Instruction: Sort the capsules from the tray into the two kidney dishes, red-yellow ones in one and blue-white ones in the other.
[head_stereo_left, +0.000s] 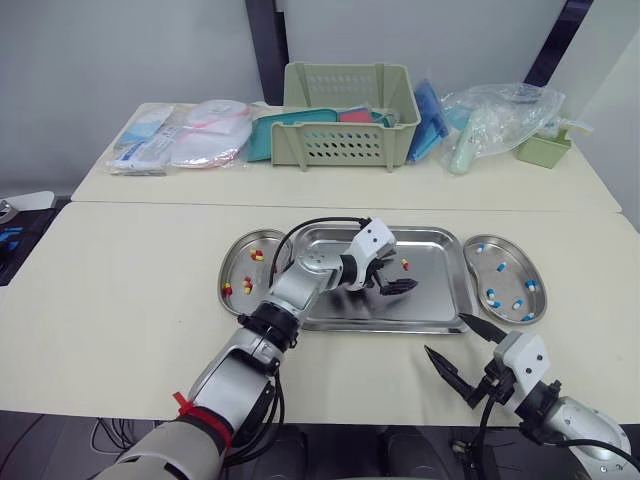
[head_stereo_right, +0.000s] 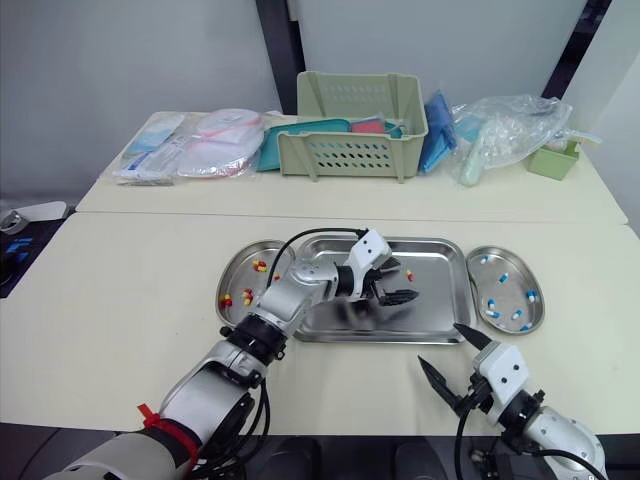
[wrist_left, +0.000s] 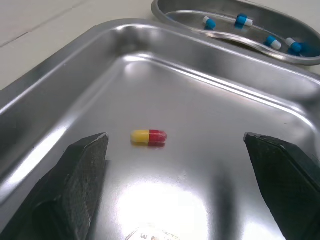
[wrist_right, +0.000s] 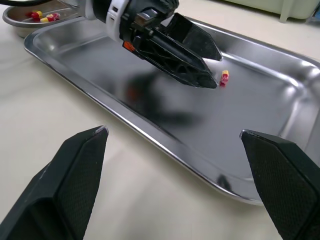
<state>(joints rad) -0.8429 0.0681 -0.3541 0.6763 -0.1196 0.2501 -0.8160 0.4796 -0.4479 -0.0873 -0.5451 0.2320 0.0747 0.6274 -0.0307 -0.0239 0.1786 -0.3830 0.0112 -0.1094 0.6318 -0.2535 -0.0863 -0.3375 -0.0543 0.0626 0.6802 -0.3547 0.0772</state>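
My two head eyes look forward and down from the 6 o'clock edge of the worktop (head_stereo_left: 120, 300). They take in the whole tray (head_stereo_left: 440, 300) at middle range and share nearly everything. My left wrist camera sits low inside the tray, very near a red-yellow capsule (wrist_left: 148, 137), and faces roughly 3 o'clock toward the blue-white dish (wrist_left: 250, 45). My right wrist camera sits off the tray's 5 o'clock corner. It faces about 11 o'clock, catching the left pincer (wrist_right: 212, 72) and that same capsule.

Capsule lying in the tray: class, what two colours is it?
The capsule is half yellow, half red; clearest in the left wrist view.
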